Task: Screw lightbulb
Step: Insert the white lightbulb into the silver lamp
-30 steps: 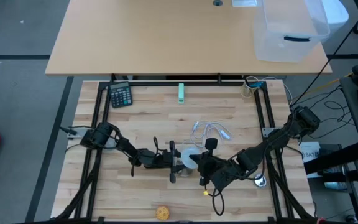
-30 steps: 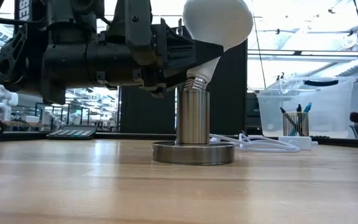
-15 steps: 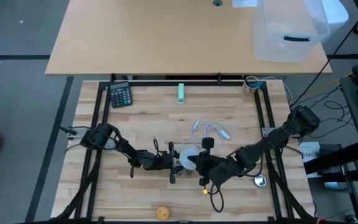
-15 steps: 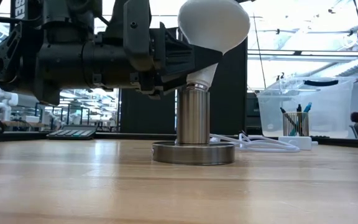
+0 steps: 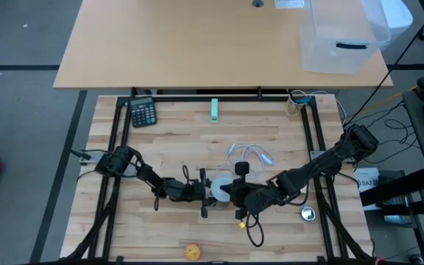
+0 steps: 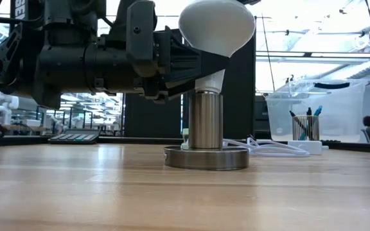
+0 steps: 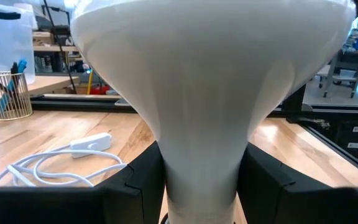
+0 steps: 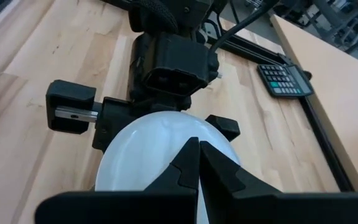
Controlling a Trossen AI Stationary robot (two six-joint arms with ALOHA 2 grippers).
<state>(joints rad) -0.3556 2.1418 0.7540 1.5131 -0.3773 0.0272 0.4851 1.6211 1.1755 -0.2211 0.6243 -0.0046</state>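
The white lightbulb [image 6: 217, 25] stands upright with its screw base in a steel socket post [image 6: 206, 122] on a round base disc [image 6: 206, 158], at mid-table toward the near edge [image 5: 223, 188]. My left gripper [image 7: 204, 193] reaches in level from the table's left and is shut on the bulb's neck. My right gripper [image 8: 199, 163] is shut and comes slanting down from the right, its tips over the top of the globe [image 8: 160, 149]. My left gripper pinches the bulb's tapered neck [image 7: 201, 162] just above the screw base, one finger [image 7: 135, 183] on each side. The fingers lie level, coming from the table's left. The bulb stands upright with its base in the socket. My right gripper's shut tips lie over the globe's crown [image 8: 173, 134]; whether they touch it I cannot tell.
A white cable with a switch [image 5: 249, 154] lies just beyond the lamp. A calculator [image 5: 143, 112] and a green piece [image 5: 215, 110] sit at the far edge. A yellowish ball [image 5: 192, 252] lies at the near edge, a small metal piece [image 5: 308, 214] at the right.
The bulb, which leaned toward the table's right, has been tipped upright on the socket. The lamp base has slid slightly toward the right. My right arm has swung a little toward the left over the globe. My left gripper keeps its hold.
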